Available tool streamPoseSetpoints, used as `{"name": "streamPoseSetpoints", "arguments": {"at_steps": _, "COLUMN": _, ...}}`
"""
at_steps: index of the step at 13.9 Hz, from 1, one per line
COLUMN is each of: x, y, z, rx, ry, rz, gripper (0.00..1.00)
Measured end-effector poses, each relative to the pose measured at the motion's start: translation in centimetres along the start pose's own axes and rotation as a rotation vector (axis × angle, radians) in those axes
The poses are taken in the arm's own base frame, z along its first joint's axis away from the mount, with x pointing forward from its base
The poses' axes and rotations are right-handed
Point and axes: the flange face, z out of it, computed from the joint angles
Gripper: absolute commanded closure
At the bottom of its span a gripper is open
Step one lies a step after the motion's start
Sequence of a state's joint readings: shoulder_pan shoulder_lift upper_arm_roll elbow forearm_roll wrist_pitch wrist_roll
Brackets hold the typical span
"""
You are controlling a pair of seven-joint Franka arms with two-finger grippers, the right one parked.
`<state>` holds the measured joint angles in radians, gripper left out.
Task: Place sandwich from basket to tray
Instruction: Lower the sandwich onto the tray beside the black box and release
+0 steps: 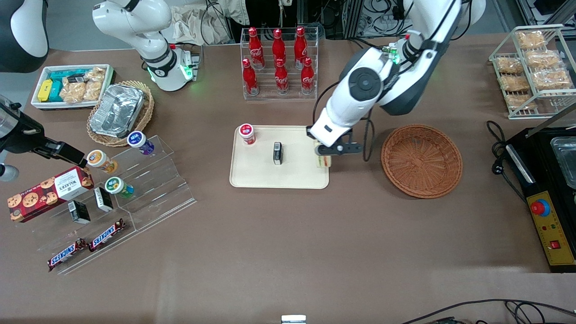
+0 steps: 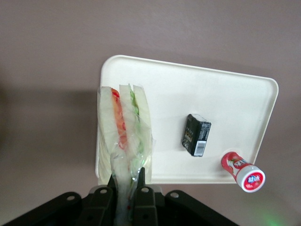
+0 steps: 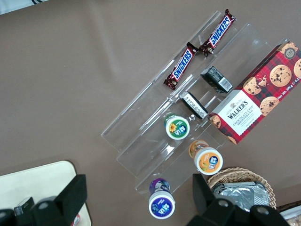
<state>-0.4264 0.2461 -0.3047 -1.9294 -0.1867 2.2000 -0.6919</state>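
Our gripper (image 2: 126, 188) fingers pinch the sandwich (image 2: 124, 132) over the tray (image 1: 270, 180) edge at mid-frame; released here, it could tip onto the desk.

"SNICKERS" runs along two candy bars (image 3: 202, 47) on the clear stand; "WALKERS" marks the tartan cookie box (image 3: 256, 101) (smaller print, perhaps "chocolate chip"); the gripper (image 1: 325, 155) carries no lettering.

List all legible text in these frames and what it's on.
"SNICKERS": two chocolate bars on the acrylic stand.
"WALKERS": red tartan cookie box.
"Coca-Cola" script: red bottles, barely legible.
Unreadable: cup lids, small black boxes, red-capped bottle.
None: sandwich, held by gripper over tray.
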Motion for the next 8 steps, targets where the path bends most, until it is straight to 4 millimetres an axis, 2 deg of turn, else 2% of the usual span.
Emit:
{"name": "streamPoseSetpoints", "arguments": {"at_steps": 2, "x": -0.7, "y": 0.6, "z": 3.2, "rx": 0.022, "ry": -0.004, "rz": 0.033, "gripper": 1.00}}
{"name": "streamPoseSetpoints", "arguments": {"at_steps": 8, "x": -0.2, "y": 0.2, "z": 8.5, "rx": 0.087, "ry": -0.001, "rz": 0.089, "gripper": 1.00}}
